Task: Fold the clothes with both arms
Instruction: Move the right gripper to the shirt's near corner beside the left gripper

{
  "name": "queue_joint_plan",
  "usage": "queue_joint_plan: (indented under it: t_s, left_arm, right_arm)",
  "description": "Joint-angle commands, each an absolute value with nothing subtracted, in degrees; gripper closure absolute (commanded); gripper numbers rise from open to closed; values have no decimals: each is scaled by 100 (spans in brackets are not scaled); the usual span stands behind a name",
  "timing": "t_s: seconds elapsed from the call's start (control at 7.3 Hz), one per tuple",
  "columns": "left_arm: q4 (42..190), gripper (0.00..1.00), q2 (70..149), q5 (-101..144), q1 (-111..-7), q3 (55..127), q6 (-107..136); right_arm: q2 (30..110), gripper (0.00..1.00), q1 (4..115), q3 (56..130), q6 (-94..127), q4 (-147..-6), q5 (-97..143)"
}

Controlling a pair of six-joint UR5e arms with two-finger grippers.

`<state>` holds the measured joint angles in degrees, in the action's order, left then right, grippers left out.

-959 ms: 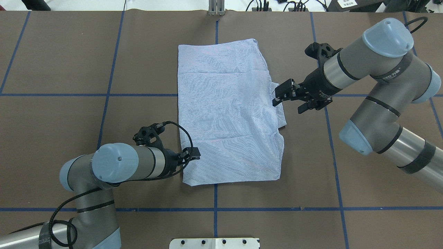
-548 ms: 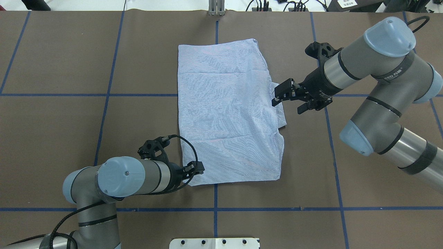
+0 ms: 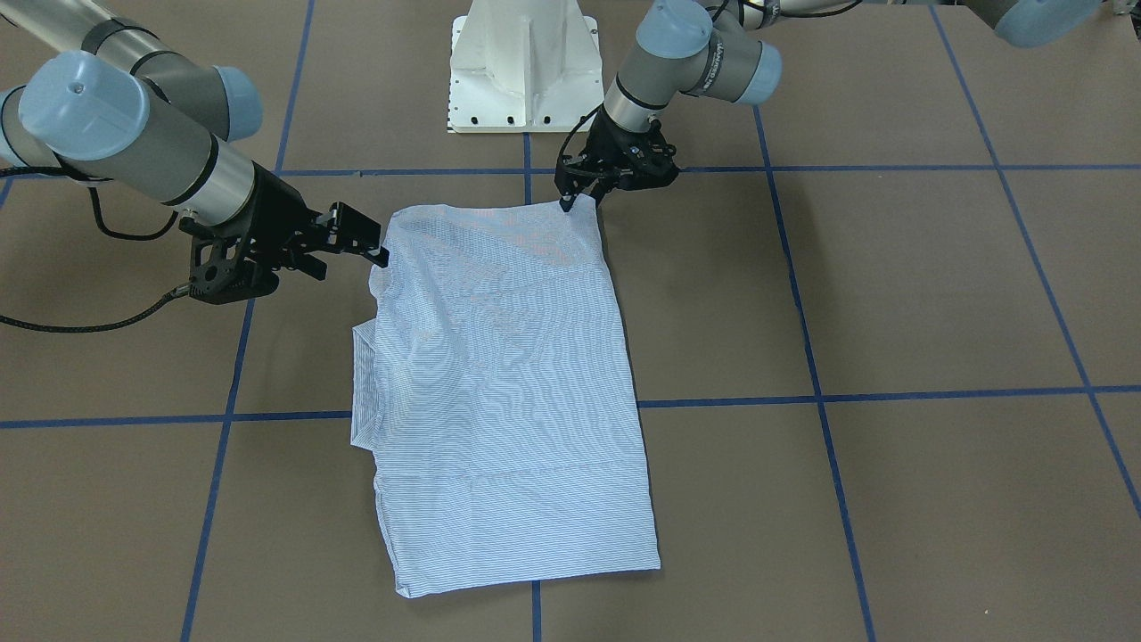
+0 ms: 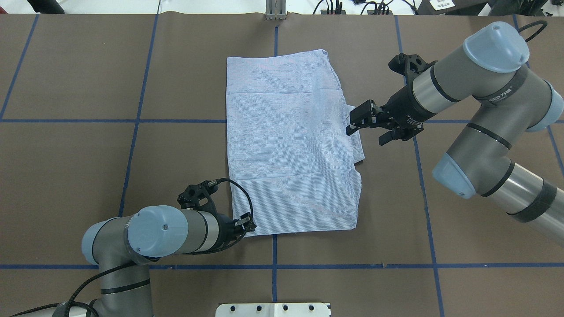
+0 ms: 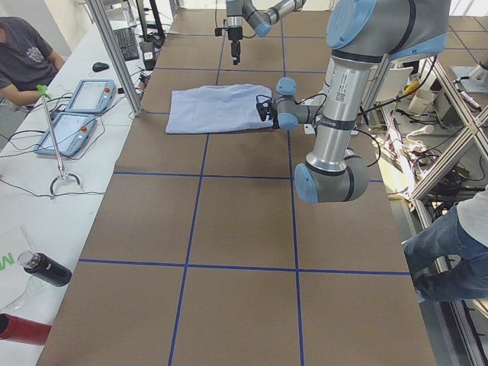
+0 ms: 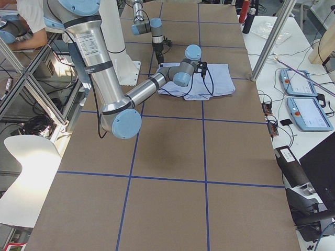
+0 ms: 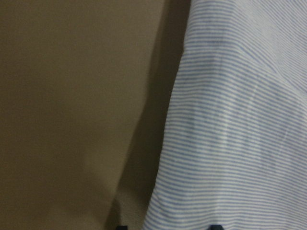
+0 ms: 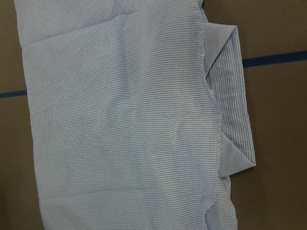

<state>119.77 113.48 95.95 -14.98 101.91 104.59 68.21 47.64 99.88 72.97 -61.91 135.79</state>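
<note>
Striped shirt [image 5: 217,109] flat on table [image 5: 229,229] — left end effector [image 5: 264,111] at its edge

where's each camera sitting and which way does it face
Front-facing: across the table, facing the robot; left arm, right arm, base.
Overhead: behind robot, looking down; both arms.
Exterior left: table's left end; left arm nearest.
Exterior right: opposite end; right arm nearest.
Left wrist: shirt's edge; fingertips barely.
Right wrist: shirt only.
All share the shirt.

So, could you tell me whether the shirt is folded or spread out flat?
Folded. The shirt lies as a compact rectangle, no sleeves showing, with only the collar poking out along one side.
</note>
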Motion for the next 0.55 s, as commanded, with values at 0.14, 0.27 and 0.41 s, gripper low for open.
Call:
queue_joint_plan:
  t_s: [0.14, 0.27, 0.41]
  left_arm:
    - [11971, 100, 11329, 9615, -1555, 10326, 10459]
    - [11936, 100, 11329, 9624, -1582, 10405, 10459]
    - [11936, 100, 11329, 9624, -1591, 10458, 10459]
  right_arm:
    - [6882, 0, 4598, 10019, 7723, -6179, 13448]
    - [6899, 0, 4344, 10037, 8143, -6161, 13195]
    - [6908, 0, 3985, 10185, 8800, -6161, 12775]
